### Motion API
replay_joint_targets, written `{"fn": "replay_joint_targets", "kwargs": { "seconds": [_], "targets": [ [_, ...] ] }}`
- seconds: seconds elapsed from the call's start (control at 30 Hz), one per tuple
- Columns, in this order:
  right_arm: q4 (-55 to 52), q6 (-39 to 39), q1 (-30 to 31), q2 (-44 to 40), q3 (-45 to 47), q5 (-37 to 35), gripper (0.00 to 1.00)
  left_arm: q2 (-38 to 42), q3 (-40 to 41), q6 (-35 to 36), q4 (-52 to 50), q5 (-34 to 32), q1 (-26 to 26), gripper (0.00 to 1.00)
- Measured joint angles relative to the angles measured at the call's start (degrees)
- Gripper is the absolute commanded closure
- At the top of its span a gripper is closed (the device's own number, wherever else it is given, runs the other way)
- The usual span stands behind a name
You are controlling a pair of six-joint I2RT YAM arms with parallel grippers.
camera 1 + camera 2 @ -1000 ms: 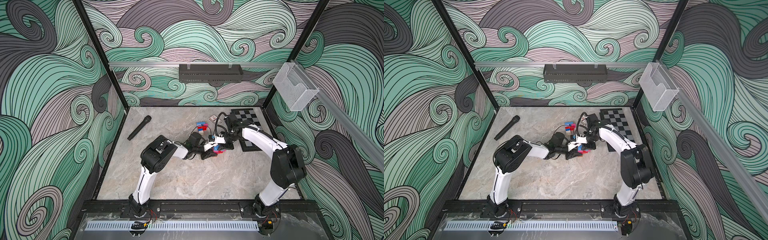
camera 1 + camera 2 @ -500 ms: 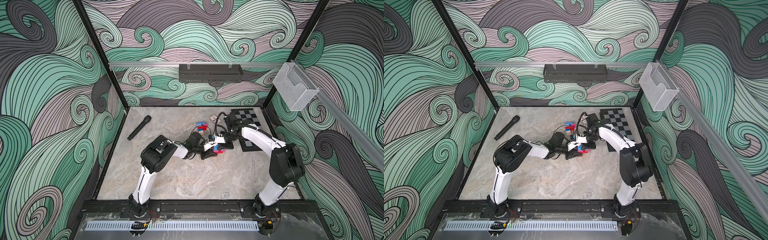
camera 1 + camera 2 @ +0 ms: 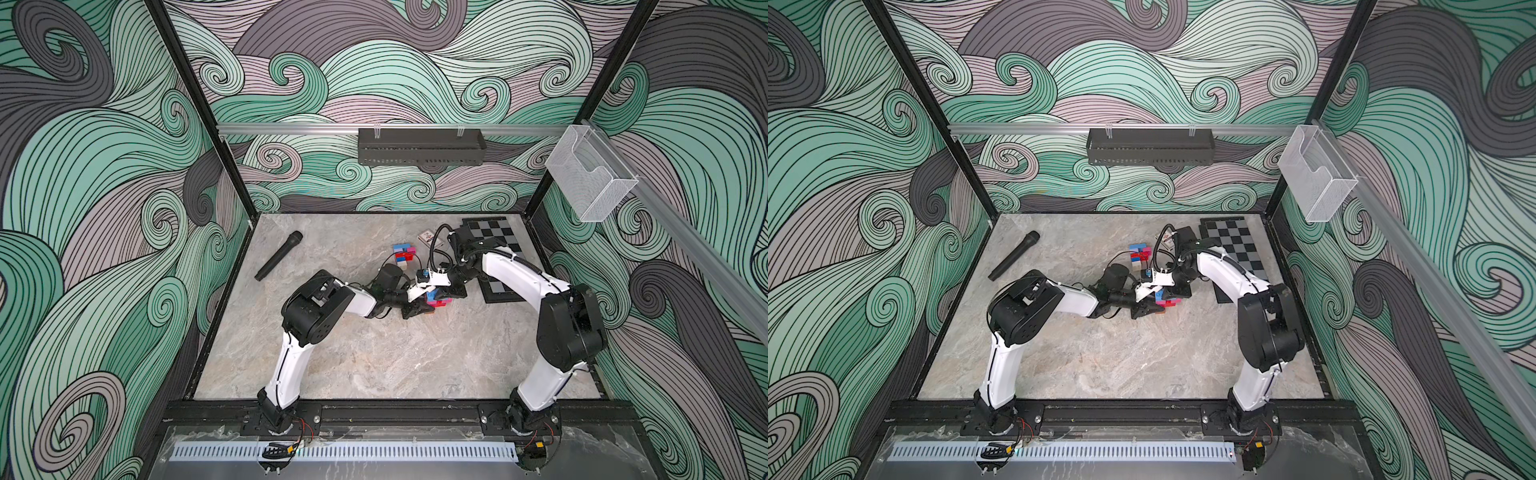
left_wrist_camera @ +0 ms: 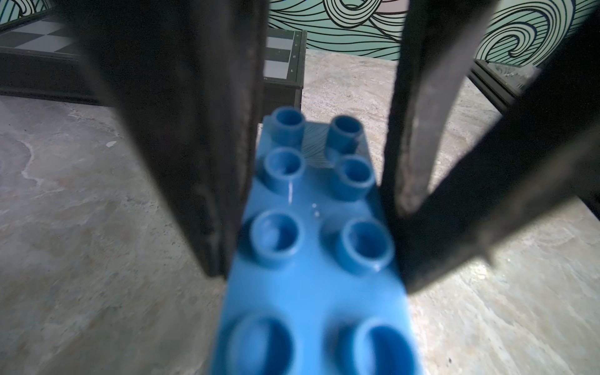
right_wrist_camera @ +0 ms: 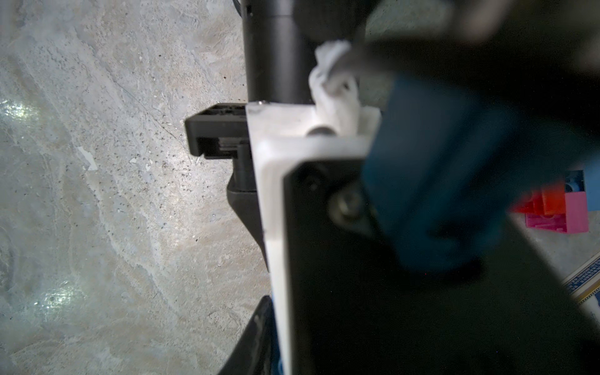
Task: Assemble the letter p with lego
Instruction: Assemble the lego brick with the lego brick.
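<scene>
Our left gripper [image 4: 308, 276] pinches the blue oblong brick [image 4: 311, 201] by its long sides near mid-table. Facing it from 3 o'clock, our right gripper [image 3: 444, 294] is closed on a blurred blue piece [image 5: 438, 181]. We see clustered bricks [image 3: 404, 254] toward 12 o'clock.

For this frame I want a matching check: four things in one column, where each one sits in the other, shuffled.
Things:
1. microphone
2. chessboard
3. blue brick
4. clear holder

Places:
A. hung up at the right, above the table
B. clamped in the left pincer
C. lying on the table, far left, apart from both arms
D. on the table at its far right corner

Pairs: 1-C; 2-D; 3-B; 4-A
</scene>
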State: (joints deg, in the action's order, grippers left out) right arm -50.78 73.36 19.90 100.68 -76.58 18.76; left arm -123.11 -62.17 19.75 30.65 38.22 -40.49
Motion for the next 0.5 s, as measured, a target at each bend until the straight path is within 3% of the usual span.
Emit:
{"fn": "replay_joint_targets", "kwargs": {
  "seconds": [0.5],
  "targets": [
    [-1.9, 1.2, -0.7, 2.7, -1.5, 0.9, 0.76, -0.1, -0.3, 0.2, -0.5, 0.4, 0.2, 1.0]
  ]
}}
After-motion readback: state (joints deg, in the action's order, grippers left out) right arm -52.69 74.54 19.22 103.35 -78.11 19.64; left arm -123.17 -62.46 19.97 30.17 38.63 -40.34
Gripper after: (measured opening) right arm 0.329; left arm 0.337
